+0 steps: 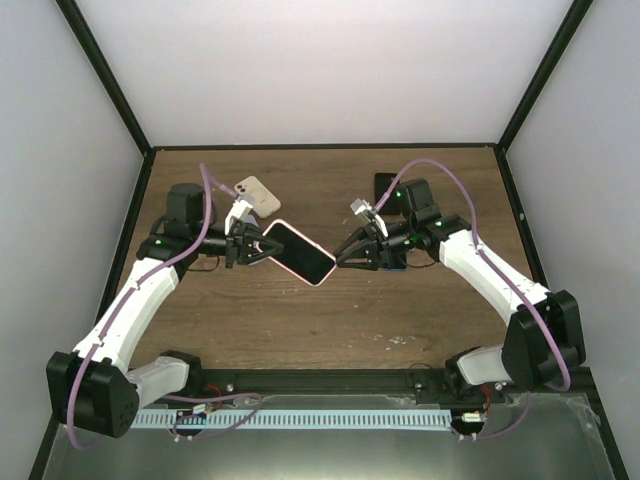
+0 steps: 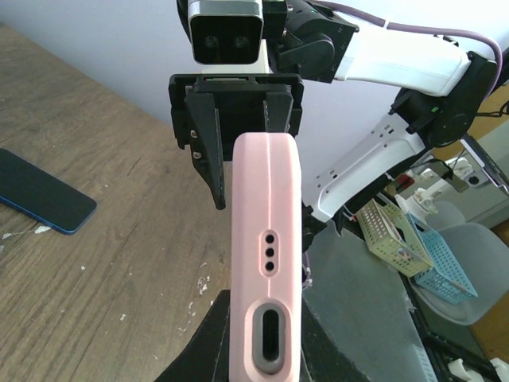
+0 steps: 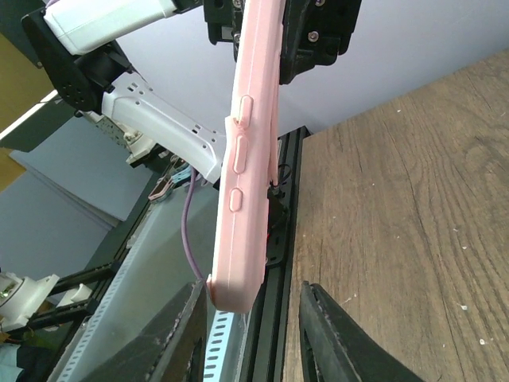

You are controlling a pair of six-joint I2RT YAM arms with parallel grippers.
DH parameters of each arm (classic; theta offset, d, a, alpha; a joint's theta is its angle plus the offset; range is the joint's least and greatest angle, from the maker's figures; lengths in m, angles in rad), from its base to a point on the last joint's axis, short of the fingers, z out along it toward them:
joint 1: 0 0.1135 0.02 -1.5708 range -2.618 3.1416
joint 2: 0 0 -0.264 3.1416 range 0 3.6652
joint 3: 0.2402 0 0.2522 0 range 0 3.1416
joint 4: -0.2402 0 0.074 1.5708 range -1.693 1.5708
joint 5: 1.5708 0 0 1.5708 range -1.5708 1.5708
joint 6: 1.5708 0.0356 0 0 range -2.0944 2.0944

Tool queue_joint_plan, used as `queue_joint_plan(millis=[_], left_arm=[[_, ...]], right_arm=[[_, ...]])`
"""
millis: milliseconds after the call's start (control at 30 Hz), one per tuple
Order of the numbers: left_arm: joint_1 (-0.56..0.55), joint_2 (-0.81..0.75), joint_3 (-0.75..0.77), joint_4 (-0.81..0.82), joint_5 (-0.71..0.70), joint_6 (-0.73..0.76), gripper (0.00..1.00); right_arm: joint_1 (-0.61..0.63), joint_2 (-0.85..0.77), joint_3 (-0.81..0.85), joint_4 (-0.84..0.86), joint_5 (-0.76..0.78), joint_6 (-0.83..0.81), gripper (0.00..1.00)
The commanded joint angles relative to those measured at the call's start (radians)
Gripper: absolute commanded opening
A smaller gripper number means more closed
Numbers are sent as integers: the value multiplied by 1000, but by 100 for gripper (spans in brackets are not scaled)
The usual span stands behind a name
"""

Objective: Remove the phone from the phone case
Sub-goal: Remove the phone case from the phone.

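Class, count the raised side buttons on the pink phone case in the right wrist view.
3, in a row down the near edge of the pink phone case: an upper button, a middle button, a lower button. The opposite edge is hidden; more may exist.

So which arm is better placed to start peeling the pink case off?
Probably the right: the left gripper is shut on the pink case, steadying it, while the right gripper stands open around its free end.
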Motion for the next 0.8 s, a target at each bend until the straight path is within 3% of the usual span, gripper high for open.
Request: queue_joint_plan(millis=[0,767], left_arm=[[-5,-17,16,27,55,16,0],[-46,-52,25,86,236,-109,0]], right_arm=[[5,-8,40,-8,-1,-24,30],[-37,110,6,159,116,55,15]])
